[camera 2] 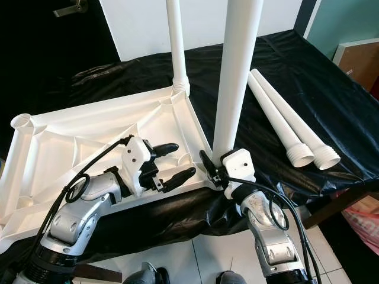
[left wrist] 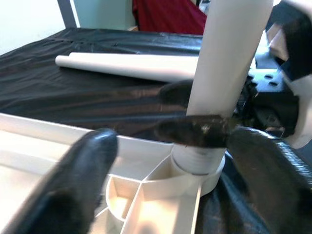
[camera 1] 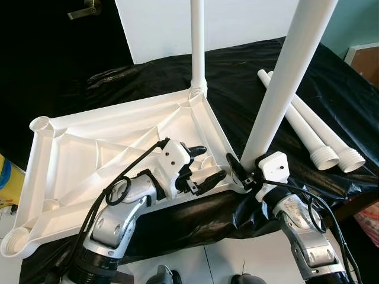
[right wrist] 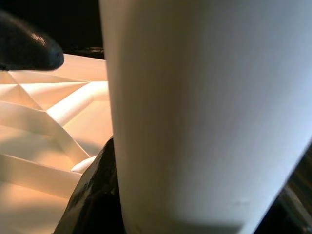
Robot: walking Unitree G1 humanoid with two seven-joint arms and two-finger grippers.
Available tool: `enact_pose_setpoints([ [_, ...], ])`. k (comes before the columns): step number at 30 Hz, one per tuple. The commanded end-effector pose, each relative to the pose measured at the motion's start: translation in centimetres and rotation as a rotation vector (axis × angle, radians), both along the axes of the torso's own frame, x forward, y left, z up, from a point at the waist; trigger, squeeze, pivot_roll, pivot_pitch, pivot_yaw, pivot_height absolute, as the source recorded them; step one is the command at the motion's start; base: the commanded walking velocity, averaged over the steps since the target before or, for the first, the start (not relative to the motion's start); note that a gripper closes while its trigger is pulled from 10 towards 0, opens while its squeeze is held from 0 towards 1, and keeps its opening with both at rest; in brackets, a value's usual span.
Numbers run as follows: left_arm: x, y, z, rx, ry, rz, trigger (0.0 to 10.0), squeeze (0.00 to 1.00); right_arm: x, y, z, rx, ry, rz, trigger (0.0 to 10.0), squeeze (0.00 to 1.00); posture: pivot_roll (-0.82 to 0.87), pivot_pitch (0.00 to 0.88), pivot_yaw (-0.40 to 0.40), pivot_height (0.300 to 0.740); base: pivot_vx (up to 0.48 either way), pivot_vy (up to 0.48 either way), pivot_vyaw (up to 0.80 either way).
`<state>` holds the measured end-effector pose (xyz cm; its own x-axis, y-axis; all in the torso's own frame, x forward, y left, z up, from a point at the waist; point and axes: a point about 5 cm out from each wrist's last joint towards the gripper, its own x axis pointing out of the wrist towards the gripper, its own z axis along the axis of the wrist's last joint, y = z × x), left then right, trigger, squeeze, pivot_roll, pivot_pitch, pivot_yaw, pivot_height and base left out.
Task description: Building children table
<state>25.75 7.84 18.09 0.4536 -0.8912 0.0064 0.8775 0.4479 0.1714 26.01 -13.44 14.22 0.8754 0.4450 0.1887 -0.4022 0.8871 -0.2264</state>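
A white plastic tabletop (camera 1: 77, 151) lies upside down on a surface draped in black sheet (camera 1: 331, 100), its ribbed underside facing up. A round socket sits at each corner. At the far right corner a thin white leg (camera 1: 198, 44) stands upright in its socket. At the near right corner a second, thicker-looking leg (camera 1: 284, 77) stands with its lower end in the socket and leans slightly to the right.

The right gripper (camera 1: 243, 171) is closed around the base of this near leg, just above the socket, one black finger (left wrist: 195, 130) crossing the front of the leg in the left wrist view. In the right wrist view the leg sits right against the camera, with a dark finger beside it.

The left gripper (camera 1: 204, 165) hovers over the tabletop's underside, just left of the near right socket. Its two fingers are spread apart, pointing right toward the leg, and hold nothing.

Two more white legs (camera 1: 308, 127) lie side by side on the sheet to the right, well apart from the tabletop, their threaded ends toward the near edge.

The two left sockets (camera 1: 40, 124) stand open. A white panel (camera 1: 160, 23) leans upright at the far side, behind the tabletop.
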Motion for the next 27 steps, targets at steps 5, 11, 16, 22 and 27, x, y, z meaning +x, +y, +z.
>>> enact_pose_setpoints([
  [5,0.2,0.0,1.6,-0.075,0.012,-0.058,10.0,1.00,0.5,-0.1,1.3,-0.018,-0.022,0.037,10.0,0.00,-0.06,0.106,0.059,0.740,0.000,0.000,0.00],
  [11,0.1,-0.6,3.2,-0.079,-0.029,-0.117,10.0,0.00,1.0,-0.2,2.3,-0.033,-0.019,0.099,10.0,0.00,-0.06,0.103,0.051,0.740,0.000,0.000,0.00],
  [16,-0.2,-1.3,4.0,-0.098,-0.045,-0.157,10.0,0.00,1.3,-0.3,3.0,-0.042,-0.007,0.147,10.0,0.00,-0.06,0.102,0.049,0.740,0.000,0.000,0.00],
  [22,-0.3,-2.6,5.5,-0.138,-0.074,-0.230,10.0,0.00,1.4,0.1,3.4,-0.126,0.035,0.286,10.0,0.00,-0.06,0.101,0.042,0.740,0.000,0.000,0.00],
  [27,-0.2,-3.3,6.3,-0.143,-0.090,-0.279,10.0,0.00,1.3,0.4,3.3,-0.172,0.071,0.372,10.0,0.00,-0.05,0.102,0.034,0.740,0.000,0.000,0.00],
])
